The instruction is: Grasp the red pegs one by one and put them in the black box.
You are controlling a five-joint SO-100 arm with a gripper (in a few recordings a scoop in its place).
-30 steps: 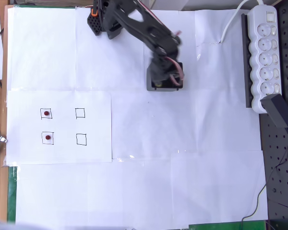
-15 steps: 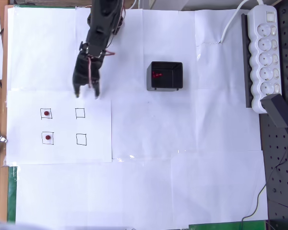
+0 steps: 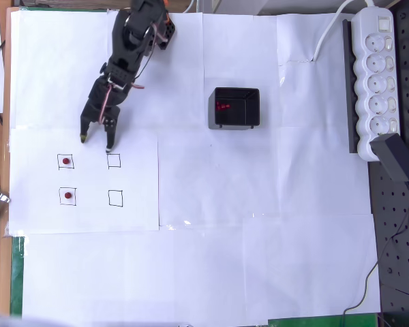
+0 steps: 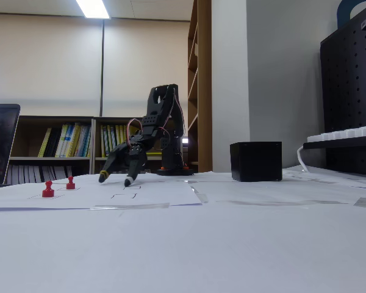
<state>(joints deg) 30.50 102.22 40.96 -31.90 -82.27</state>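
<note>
Two red pegs point(image 3: 67, 162) point(image 3: 68, 195) stand in the left pair of printed squares; in the fixed view they are small red knobs point(image 4: 70, 182) point(image 4: 47, 190) at the left. The black box point(image 3: 236, 107) sits in the upper middle with red pegs point(image 3: 222, 106) inside it; in the fixed view the box point(image 4: 256, 161) is right of the arm. My gripper point(image 3: 97, 142) hangs open and empty just above the sheet, up and right of the upper peg. In the fixed view the gripper point(image 4: 114, 179) points down, its tips a little off the paper.
A white power strip point(image 3: 376, 82) and a black adapter point(image 3: 397, 157) lie along the right edge, beside a black pegboard point(image 3: 399, 252). Two printed squares point(image 3: 114, 161) point(image 3: 115, 197) hold nothing. The arm's base point(image 3: 143, 27) stands at the top.
The arm swung left from over the black box, where a peg now lies, to the printed sheet. Over the last half second it moved further left and down toward the upper peg.
</note>
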